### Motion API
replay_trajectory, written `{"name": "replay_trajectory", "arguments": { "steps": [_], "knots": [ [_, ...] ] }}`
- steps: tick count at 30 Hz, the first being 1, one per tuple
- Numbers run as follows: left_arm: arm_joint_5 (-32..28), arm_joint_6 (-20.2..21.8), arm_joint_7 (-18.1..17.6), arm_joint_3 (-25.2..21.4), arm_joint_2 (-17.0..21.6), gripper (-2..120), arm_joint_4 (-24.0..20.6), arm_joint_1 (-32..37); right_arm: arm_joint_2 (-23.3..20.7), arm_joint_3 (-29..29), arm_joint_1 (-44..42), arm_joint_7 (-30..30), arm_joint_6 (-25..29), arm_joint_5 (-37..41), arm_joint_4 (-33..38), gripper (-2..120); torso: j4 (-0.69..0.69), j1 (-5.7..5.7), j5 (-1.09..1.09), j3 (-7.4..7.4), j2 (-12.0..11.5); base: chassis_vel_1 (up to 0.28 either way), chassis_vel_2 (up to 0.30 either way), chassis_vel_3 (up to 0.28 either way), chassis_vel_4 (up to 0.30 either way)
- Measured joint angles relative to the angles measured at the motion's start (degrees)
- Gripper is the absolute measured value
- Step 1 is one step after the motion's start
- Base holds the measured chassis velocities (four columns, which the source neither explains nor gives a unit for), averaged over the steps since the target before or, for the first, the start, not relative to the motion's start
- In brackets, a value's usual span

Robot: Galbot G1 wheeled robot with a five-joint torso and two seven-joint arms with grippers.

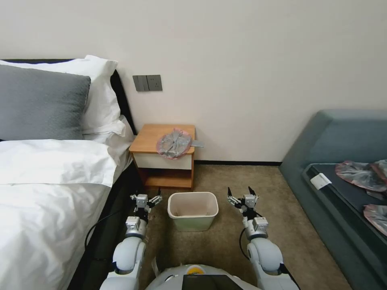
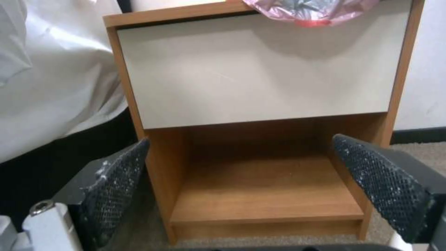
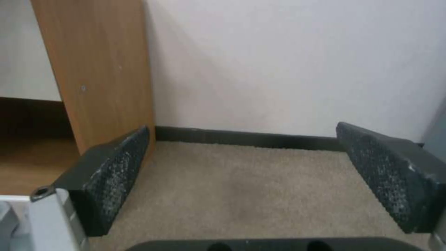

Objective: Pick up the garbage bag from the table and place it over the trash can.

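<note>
A plain cream wall (image 1: 250,60) carries grey switches (image 1: 147,83). Beige carpet (image 1: 225,177) covers the floor. A white bed (image 1: 48,189) and teal sofa (image 1: 342,137) flank it.

The garbage bag (image 1: 173,143) lies on the table (image 1: 150,139), behind the trash can (image 1: 193,210).

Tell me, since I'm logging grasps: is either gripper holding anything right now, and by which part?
Nothing is held. The left gripper and right gripper hang open on either side of the trash can; the garbage bag lies untouched on the table.
</note>
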Motion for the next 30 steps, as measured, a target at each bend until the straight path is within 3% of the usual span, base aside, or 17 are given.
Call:
{"name": "replay_trajectory", "arguments": {
  "steps": [30],
  "knots": [
    [0.0,0.0,0.0,0.0,0.0,100,0.0,0.0,0.0,0.0,0.0,0.0,0.0,0.0,0.0,100,0.00,0.00,0.00,0.00,0.0,0.000,0.000,0.000,0.000]
  ]
}}
